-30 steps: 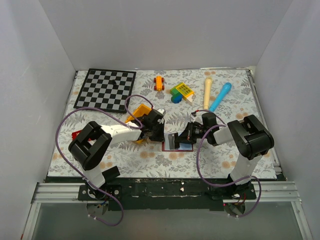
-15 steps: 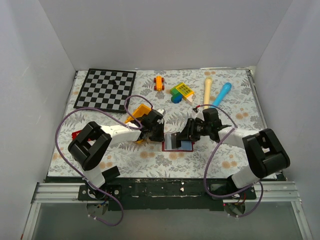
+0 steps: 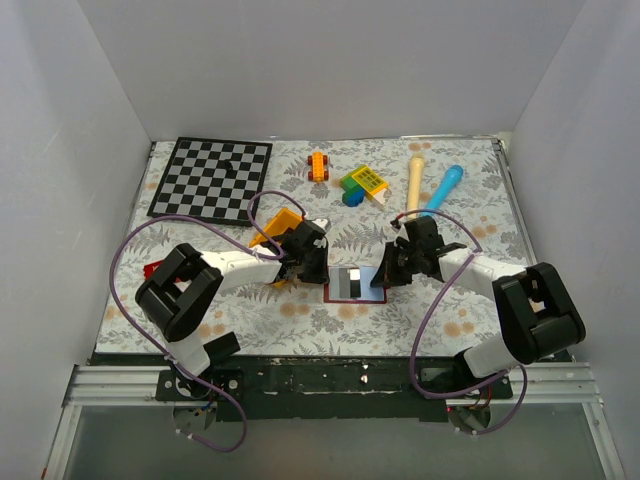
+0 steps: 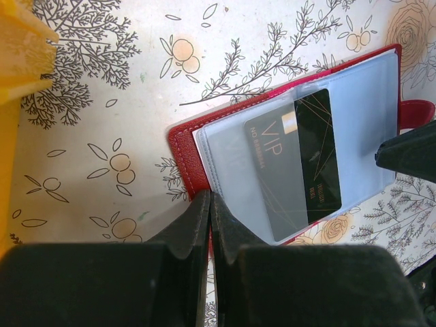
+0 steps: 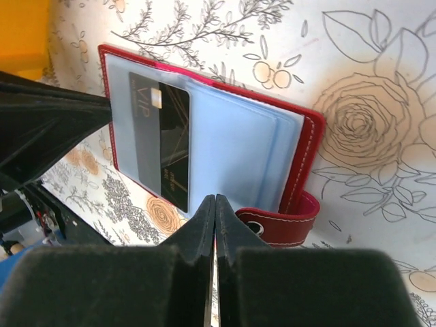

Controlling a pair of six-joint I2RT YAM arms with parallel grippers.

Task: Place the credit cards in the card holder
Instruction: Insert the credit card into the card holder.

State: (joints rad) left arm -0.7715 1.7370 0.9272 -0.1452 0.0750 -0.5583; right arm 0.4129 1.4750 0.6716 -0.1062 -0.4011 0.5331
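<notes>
I see the holder [image 3: 356,283] lying open and flat between my arms, with a black card [image 4: 300,163] in one pale pocket. The left gripper [image 4: 209,197] and right gripper [image 5: 215,199] are both closed with nothing between the fingers, tips at the holder's opposite edges.

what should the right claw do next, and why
Probably push the black card deeper into the card holder with the shut right claw: about half of it lies outside the sleeve, and the left claw sits at the opposite edge.

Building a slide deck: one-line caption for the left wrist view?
Open card holder on floral cloth, black VIP card partly tucked into its pocket.
</notes>
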